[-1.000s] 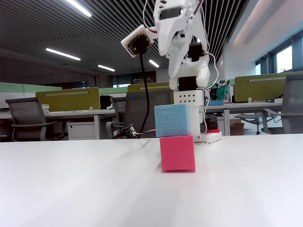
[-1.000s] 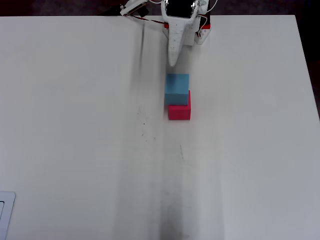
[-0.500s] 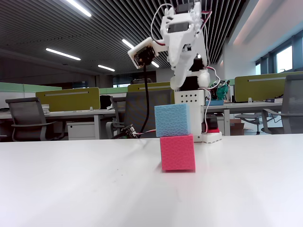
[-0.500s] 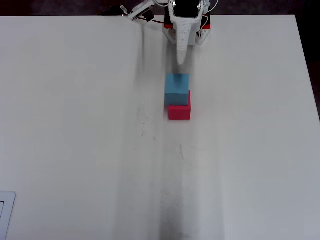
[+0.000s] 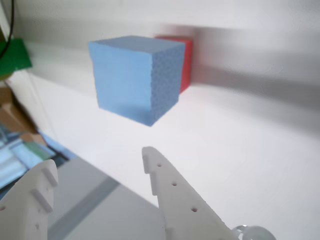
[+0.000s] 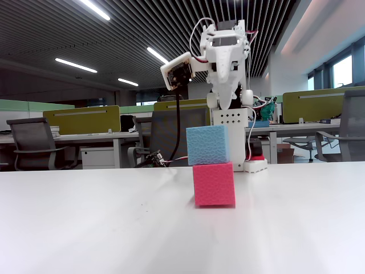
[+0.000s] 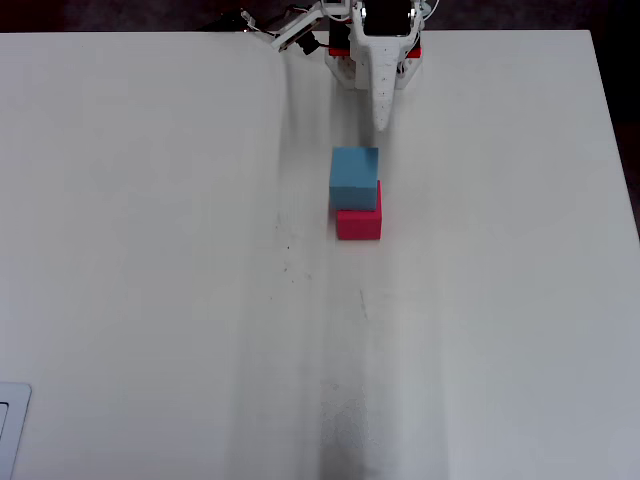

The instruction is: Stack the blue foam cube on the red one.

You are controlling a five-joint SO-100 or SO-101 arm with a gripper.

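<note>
Wrist view: the gripper (image 5: 97, 162) hangs with its white fingers apart and nothing between them; the blue foam cube (image 5: 135, 77) fills the middle of the frame, and a sliver of the red one (image 5: 185, 62) shows behind it
Fixed view: the blue foam cube (image 6: 207, 145) sits on the red one (image 6: 214, 183), shifted slightly to the left so its edge overhangs a little; the arm (image 6: 225, 57) is folded high above and behind the stack, well apart from it
Overhead view: both cubes stand on the white table (image 7: 150, 300) near the arm's base; the gripper (image 7: 382, 115) points at the stack without touching it
Step in hand: stacking looks complete, with the arm clear of the cubes
Next move: probably reaching in to take the blue cube from the off-centre stack
</note>
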